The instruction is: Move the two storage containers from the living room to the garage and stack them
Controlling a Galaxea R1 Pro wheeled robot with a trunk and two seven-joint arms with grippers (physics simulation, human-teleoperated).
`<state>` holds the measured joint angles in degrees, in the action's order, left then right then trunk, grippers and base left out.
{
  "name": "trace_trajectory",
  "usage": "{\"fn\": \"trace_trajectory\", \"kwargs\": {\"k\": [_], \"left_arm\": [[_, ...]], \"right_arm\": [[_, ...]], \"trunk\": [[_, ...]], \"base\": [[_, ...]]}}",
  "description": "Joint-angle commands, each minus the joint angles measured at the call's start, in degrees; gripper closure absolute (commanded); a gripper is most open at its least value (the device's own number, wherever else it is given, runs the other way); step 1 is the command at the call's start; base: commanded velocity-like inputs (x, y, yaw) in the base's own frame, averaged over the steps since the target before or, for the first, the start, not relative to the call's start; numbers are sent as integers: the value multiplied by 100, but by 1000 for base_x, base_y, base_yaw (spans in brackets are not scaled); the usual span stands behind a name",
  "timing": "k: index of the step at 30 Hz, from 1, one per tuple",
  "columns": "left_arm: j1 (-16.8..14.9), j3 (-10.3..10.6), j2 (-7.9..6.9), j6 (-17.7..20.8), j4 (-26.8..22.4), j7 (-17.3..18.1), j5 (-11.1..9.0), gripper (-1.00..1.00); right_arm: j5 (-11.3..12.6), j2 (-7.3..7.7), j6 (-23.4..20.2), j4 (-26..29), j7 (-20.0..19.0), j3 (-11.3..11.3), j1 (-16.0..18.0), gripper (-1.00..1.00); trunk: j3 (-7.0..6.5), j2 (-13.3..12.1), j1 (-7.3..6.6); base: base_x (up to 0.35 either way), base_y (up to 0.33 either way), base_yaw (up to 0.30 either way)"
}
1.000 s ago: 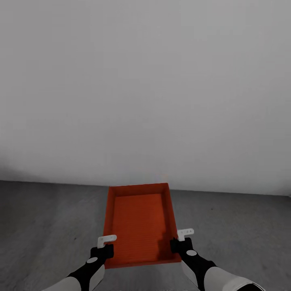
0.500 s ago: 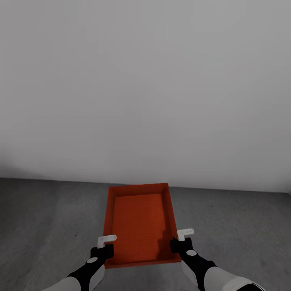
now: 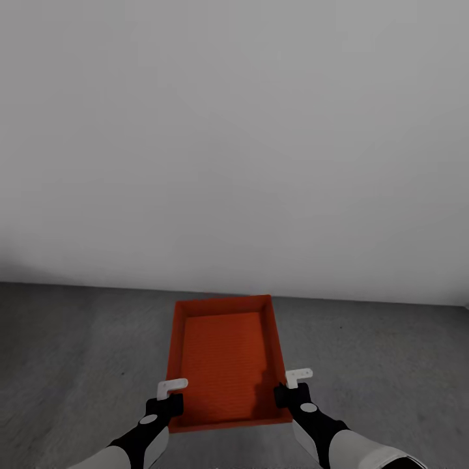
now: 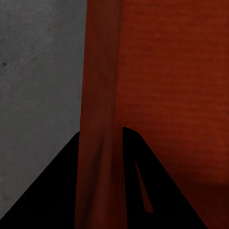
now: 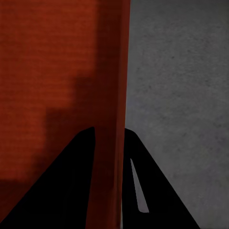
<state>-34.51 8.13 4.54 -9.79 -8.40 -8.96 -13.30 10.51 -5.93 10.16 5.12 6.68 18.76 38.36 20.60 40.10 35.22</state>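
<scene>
Both grippers, left gripper [image 3: 170, 395] and right gripper [image 3: 290, 385], pinch opposite walls of one storage container [image 3: 225, 361] above the floor [image 3: 71, 352]; uneven release risks tilting it.

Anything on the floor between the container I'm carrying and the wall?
No: in the head view, only bare grey floor separates the storage container from the white wall.

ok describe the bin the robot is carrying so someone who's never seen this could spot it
Start at the plain white wall and drop to the dark grey concrete floor below it. Just in front of the robot is a red-orange rectangular open-top bin, empty, long side pointing away. It is the one coloured thing there, pinched at its side walls by the left hand and the right hand.
</scene>
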Motion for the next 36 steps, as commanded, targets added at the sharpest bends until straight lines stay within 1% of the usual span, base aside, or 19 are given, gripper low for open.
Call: {"fn": "trace_trajectory", "kwargs": {"k": [1,36], "left_arm": [[-3,-207,3,-5,5,-18,-59,100],[-3,-205,3,-5,5,-18,-59,100]], "right_arm": [[162,-128,1,165,0,-361,5,100],[162,-128,3,165,-5,-358,5,100]], "trunk": [[17,6,1],[343,6,1]], "base": [[0,0,0],[0,0,0]]}}
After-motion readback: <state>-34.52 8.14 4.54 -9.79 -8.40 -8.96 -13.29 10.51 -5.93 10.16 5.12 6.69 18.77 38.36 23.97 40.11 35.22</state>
